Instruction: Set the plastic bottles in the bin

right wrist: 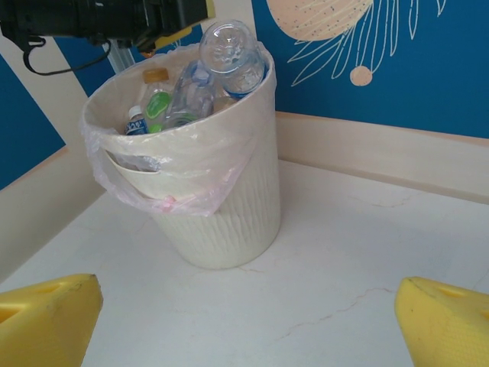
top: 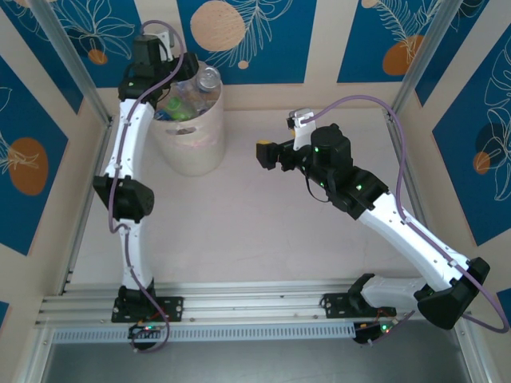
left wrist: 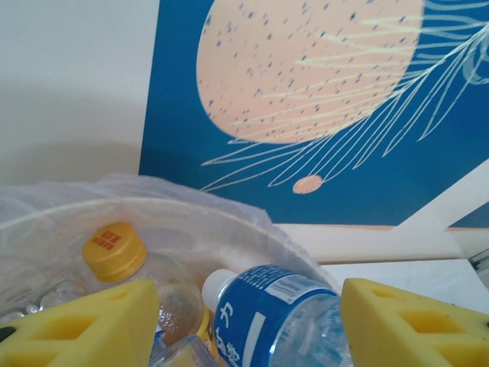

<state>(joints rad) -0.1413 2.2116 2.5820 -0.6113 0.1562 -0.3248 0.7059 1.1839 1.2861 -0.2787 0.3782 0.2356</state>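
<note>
The bin stands at the back left of the table and is heaped with plastic bottles. My left gripper hangs over the bin's rim, open. A blue-labelled bottle lies between its yellow pads, cap down, with a gap to the left pad. That bottle pokes above the rim, base up. A yellow-capped bottle lies beside it. My right gripper is open and empty above the table, its fingertips pointing toward the bin.
A thin pink liner bag drapes over the bin's rim. Blue patterned walls close the table at the back and sides. An aluminium rail runs along the near edge. Bare white tabletop stretches between the arms.
</note>
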